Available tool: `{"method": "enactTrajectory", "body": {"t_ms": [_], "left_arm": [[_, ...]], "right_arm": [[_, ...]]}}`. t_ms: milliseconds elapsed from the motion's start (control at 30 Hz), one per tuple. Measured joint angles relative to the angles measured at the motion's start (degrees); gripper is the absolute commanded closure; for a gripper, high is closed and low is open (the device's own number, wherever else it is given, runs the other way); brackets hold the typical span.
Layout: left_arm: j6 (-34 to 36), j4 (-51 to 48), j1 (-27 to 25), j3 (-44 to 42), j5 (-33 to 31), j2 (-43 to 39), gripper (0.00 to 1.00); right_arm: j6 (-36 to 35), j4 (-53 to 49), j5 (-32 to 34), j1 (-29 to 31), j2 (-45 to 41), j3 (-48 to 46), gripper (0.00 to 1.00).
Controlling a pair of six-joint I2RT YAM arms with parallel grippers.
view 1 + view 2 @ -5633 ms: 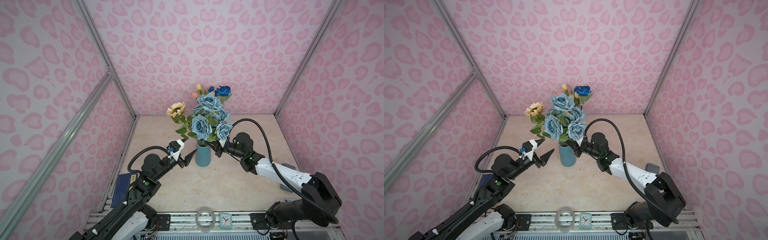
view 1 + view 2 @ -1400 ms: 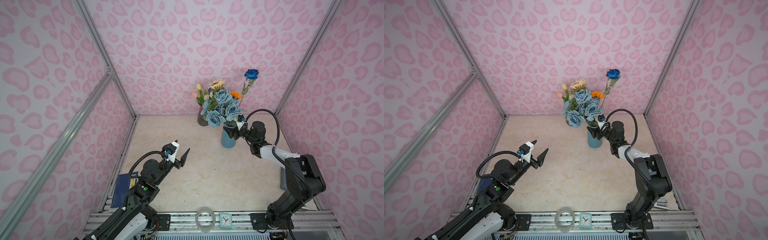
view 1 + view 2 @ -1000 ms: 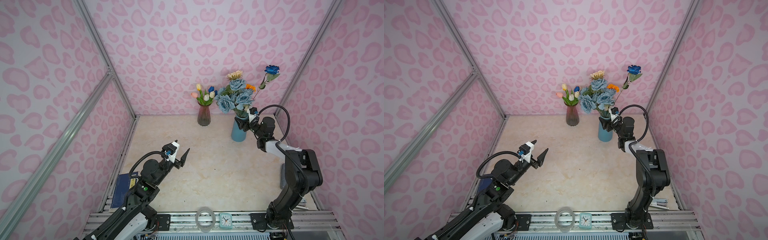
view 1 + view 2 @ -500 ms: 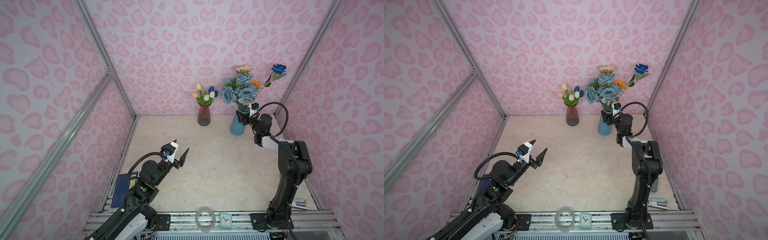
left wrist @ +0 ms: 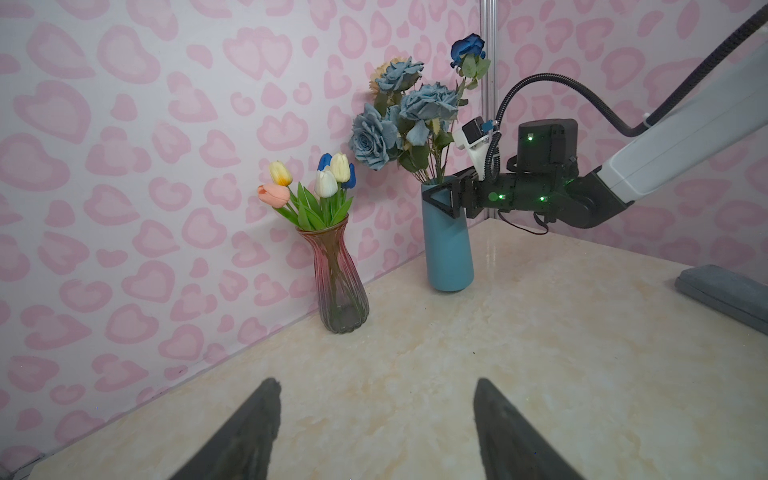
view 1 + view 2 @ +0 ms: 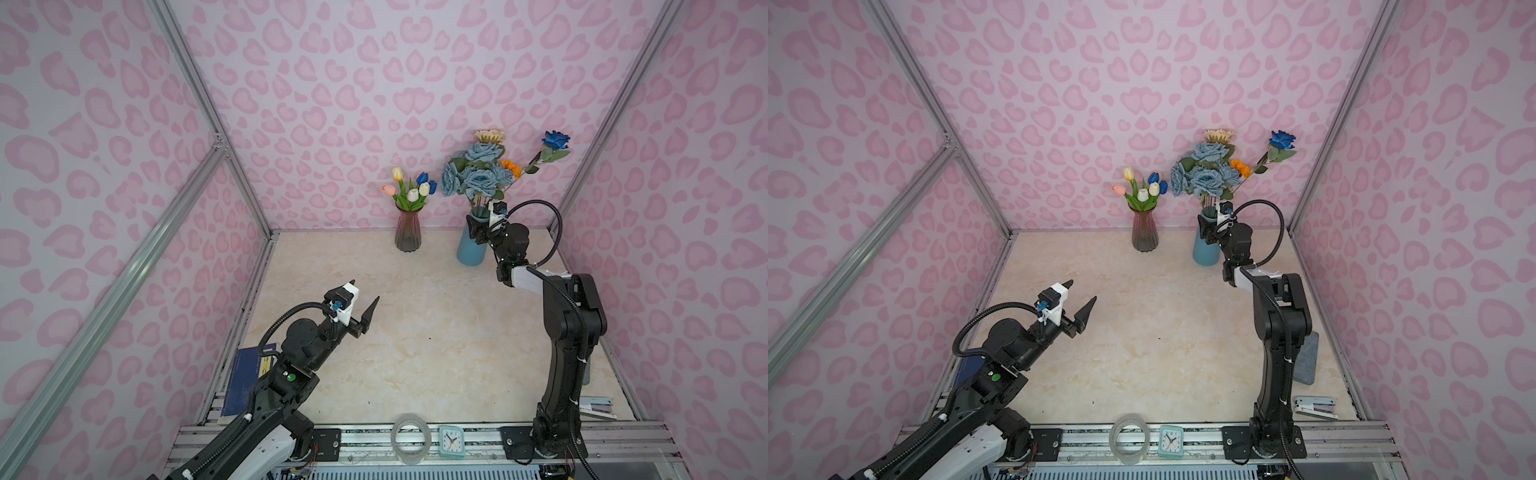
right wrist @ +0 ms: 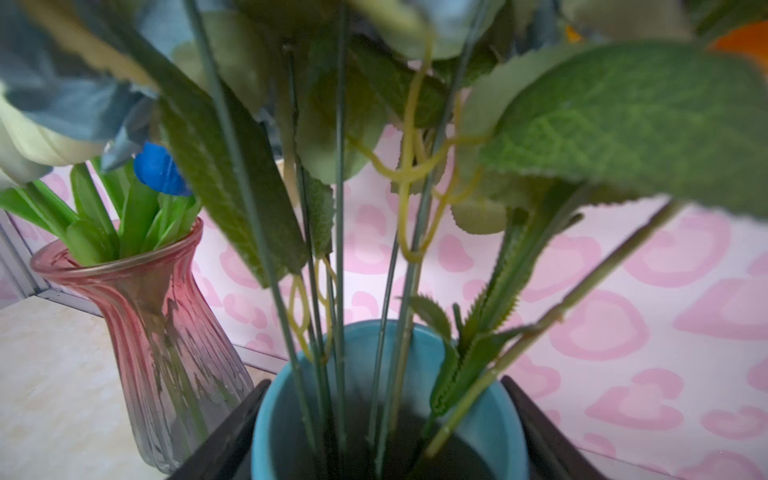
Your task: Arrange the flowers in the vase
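A blue vase (image 6: 469, 251) stands at the back right of the table. It holds a dusty-blue rose bunch (image 6: 478, 176) with a beige daisy (image 6: 490, 135), an orange bloom (image 6: 510, 168) and a vivid blue rose (image 6: 557, 140). My right gripper (image 6: 476, 228) is shut on this vase just below the rim; its fingers (image 7: 232, 419) press both sides. To its left a pink glass vase (image 6: 408, 235) holds several small tulips (image 6: 411, 189). My left gripper (image 6: 365, 291) hovers open and empty over the table's left side, far from both vases.
On the front rail are a tape roll (image 6: 409, 442) and a small clock (image 6: 451, 441). A blue book (image 6: 245, 376) lies at the front left. A stapler (image 6: 1314, 407) and a grey block (image 6: 1306, 359) sit at the right edge. Pink walls close in three sides.
My right gripper carried the blue vase with its flowers from mid-table to the back right, beside the pink vase. The left arm hardly moved and now stays still.
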Motion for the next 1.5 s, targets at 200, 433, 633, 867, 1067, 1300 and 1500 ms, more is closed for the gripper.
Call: {"method": "enactTrajectory", "body": {"t_ms": [200,433,633,867,1067,1300,1500], "left_arm": [[0.00,0.02,0.00,0.00,0.31,-0.59,0.26],[0.00,0.00,0.00,0.00,0.31,-1.92,0.26],[0.00,0.09,0.00,0.00,0.26,-1.49,0.26],[0.00,0.15,0.00,0.00,0.28,-0.76,0.26],[0.02,0.17,0.00,0.00,0.28,-1.03,0.26],[0.02,0.15,0.00,0.33,0.31,-0.33,0.26],[0.02,0.22,0.00,0.59,0.39,-0.09,0.26]], "right_arm": [[1.20,2.38,0.31,0.94,5.20,4.48,0.67],[-0.42,2.47,1.79,1.42,7.23,7.89,0.67],[-2.21,3.34,1.95,1.42,7.26,7.61,0.65],[-1.84,8.00,1.75,1.03,7.67,4.55,0.57],[-1.51,11.21,1.70,0.94,7.67,2.75,0.39],[-1.75,13.18,1.75,0.96,7.65,1.68,0.27],[-2.43,15.45,1.77,1.05,7.37,0.02,0.21]]}}
